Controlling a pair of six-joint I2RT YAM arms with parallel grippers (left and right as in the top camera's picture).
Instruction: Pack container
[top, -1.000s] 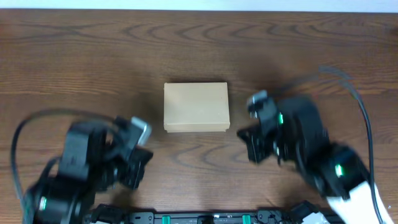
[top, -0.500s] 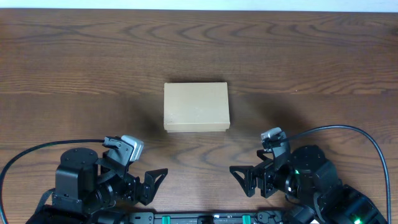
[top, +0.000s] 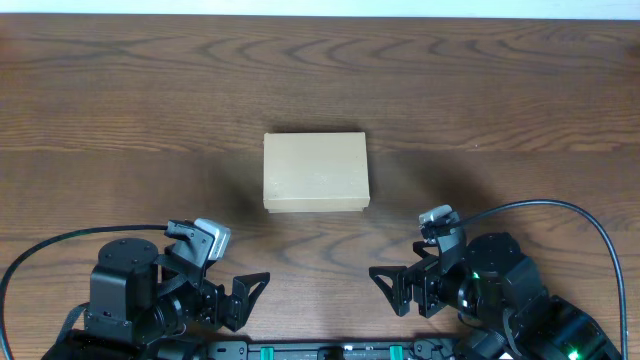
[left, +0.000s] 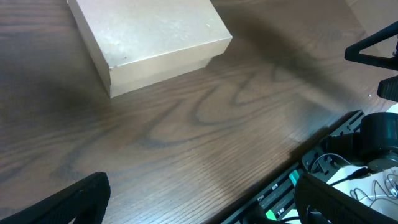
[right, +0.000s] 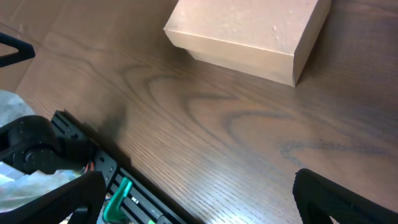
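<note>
I see the container (top: 316, 172): plain tan cardboard box, rectangular, matte, lid down, flat on the dark woodgrain counter (top: 120, 100). Left fingers (top: 245, 290) & right fingers (top: 390, 285) both spread wide, empty. Box sits fwd of them, roughly between, well apart.

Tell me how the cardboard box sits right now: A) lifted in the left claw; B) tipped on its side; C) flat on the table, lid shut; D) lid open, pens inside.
C: the container lies flat on the table with its lid shut, and nothing grips it.
</note>
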